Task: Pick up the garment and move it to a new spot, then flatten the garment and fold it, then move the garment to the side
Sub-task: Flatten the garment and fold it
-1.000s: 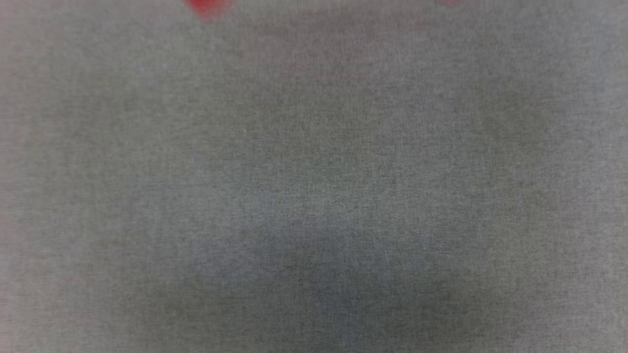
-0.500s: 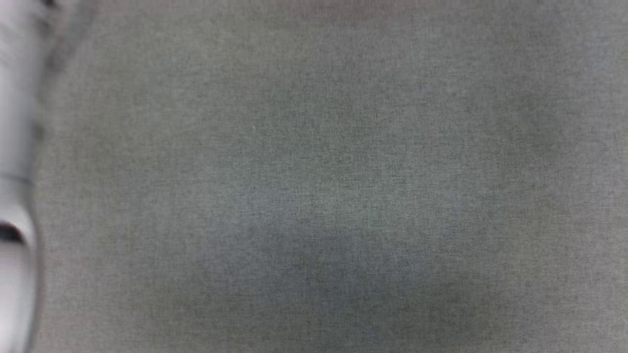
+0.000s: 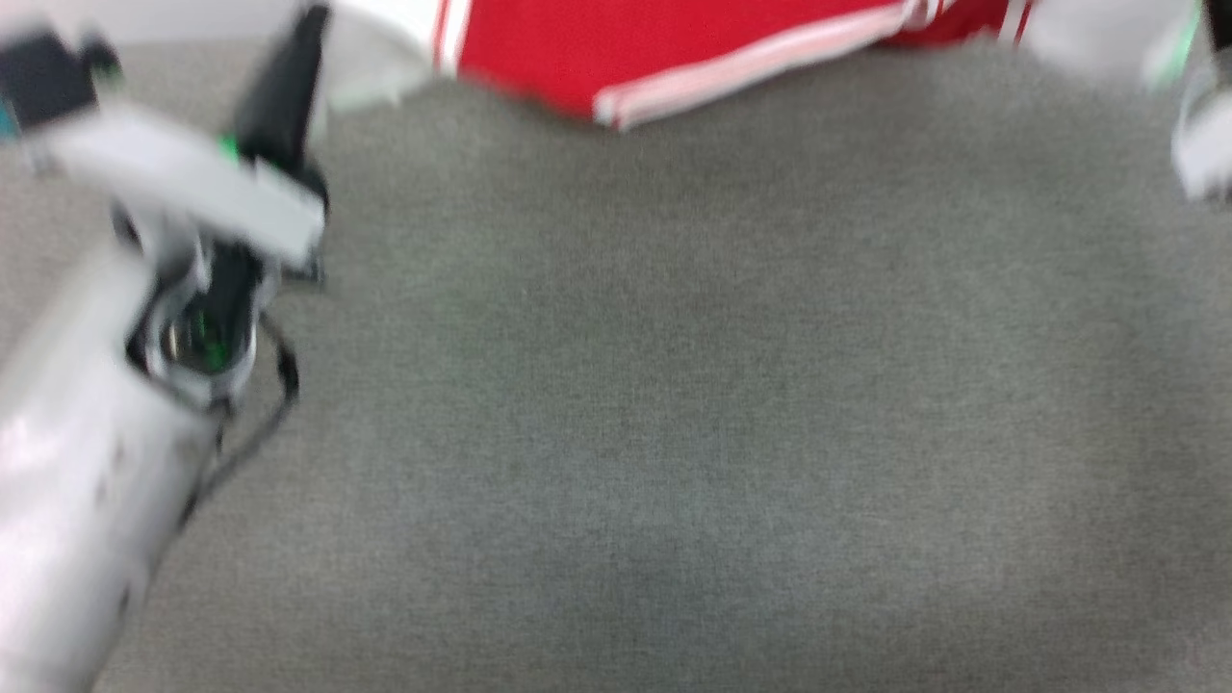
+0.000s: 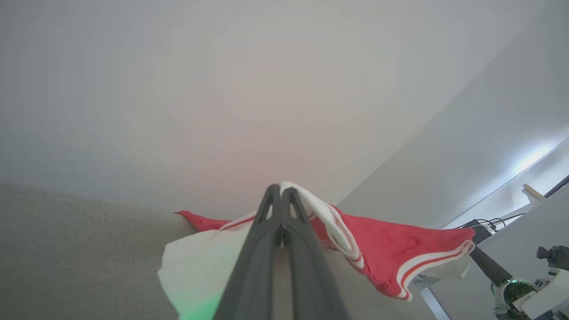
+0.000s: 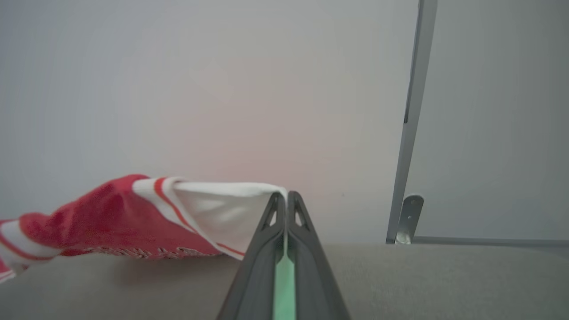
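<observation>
The garment [image 3: 674, 48], red with white sleeves and striped trim, hangs stretched along the top of the blurred head view. It is held between both arms above the grey cloth-covered table [image 3: 674, 433]. My left gripper [image 4: 281, 190] is shut on a white sleeve, and the red body [image 4: 391, 253] sags away to the right of it. In the head view, the left gripper [image 3: 310, 29] points up at the upper left. My right gripper [image 5: 285, 196] is shut on the other white sleeve, with the red cloth [image 5: 102, 218] drooping to its left, close above the table.
A pale wall stands behind the table. A metal post [image 5: 411, 120] with a bracket rises at the table's far right edge. Cables and a dark box [image 4: 484, 222] sit off the table's far side. The right arm [image 3: 1198, 144] shows at the head view's upper right.
The head view was all grey cloth before. Now it shows the garment's neckline along the top and both arms, blurred by motion.
</observation>
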### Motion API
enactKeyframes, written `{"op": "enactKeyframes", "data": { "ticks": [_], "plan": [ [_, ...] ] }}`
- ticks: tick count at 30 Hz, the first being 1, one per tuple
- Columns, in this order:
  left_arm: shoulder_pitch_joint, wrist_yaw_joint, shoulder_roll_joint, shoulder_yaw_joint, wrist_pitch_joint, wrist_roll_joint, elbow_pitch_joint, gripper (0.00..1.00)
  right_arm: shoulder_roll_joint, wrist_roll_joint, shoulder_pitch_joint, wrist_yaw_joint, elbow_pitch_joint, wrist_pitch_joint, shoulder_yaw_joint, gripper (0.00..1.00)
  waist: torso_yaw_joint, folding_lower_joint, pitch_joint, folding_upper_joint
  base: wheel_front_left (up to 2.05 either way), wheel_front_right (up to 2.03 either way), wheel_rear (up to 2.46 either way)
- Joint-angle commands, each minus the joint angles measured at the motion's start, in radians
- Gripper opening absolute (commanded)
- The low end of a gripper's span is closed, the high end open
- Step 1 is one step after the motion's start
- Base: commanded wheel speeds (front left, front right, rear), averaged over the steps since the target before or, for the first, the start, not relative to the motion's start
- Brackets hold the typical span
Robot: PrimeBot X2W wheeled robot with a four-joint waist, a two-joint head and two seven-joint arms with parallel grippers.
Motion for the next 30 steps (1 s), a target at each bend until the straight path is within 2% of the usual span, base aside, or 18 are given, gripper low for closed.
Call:
{"op": "enactKeyframes", "data": {
  "ticks": [1,4,7,11,16,24,27,30],
  "plan": [
    [0.048,-0.002,0.018,-0.003,-0.009,-0.007,-0.026,0.0,-0.019,0.014,0.059,-0.002,-0.04,0.024,-0.001,0.0,0.001,0.0,-0.043,0.0,0.0,0.0,0.0],
    [0.185,-0.002,0.062,-0.018,-0.025,-0.028,-0.091,0.0,-0.055,0.046,0.221,-0.002,-0.165,0.102,-0.04,0.0,-0.003,0.0,-0.075,0.0,0.0,0.0,0.0],
    [0.319,-0.002,0.103,-0.012,-0.043,-0.067,-0.153,0.0,-0.064,0.056,0.373,-0.002,-0.282,0.181,-0.097,0.0,-0.012,0.0,-0.096,0.0,0.0,0.0,0.0],
    [0.485,-0.001,0.149,-0.012,-0.067,-0.091,-0.232,0.0,-0.045,0.044,0.556,-0.002,-0.441,0.286,-0.177,0.0,-0.02,0.0,-0.109,0.0,0.0,0.0,0.0],
    [0.67,0.036,0.196,0.027,-0.096,-0.116,-0.361,0.0,0.003,0.012,0.744,-0.002,-0.63,0.408,-0.274,0.0,-0.028,0.0,-0.111,0.0,0.0,0.0,0.0],
    [0.918,0.111,0.24,0.134,-0.106,-0.085,-0.593,0.0,0.068,-0.019,0.939,-0.002,-0.86,0.546,-0.383,0.0,-0.029,0.0,-0.083,0.0,0.0,0.0,0.0],
    [0.986,0.135,0.241,0.178,-0.105,-0.061,-0.658,0.0,0.084,-0.021,0.978,-0.002,-0.91,0.59,-0.406,0.0,-0.028,0.0,-0.073,0.0,0.0,0.0,0.0],
    [1.004,0.153,0.226,0.196,-0.105,-0.036,-0.681,0.0,0.076,-0.04,0.989,-0.002,-0.919,0.622,-0.386,0.0,-0.026,0.0,-0.066,0.0,0.0,0.0,0.0]
  ]
}}
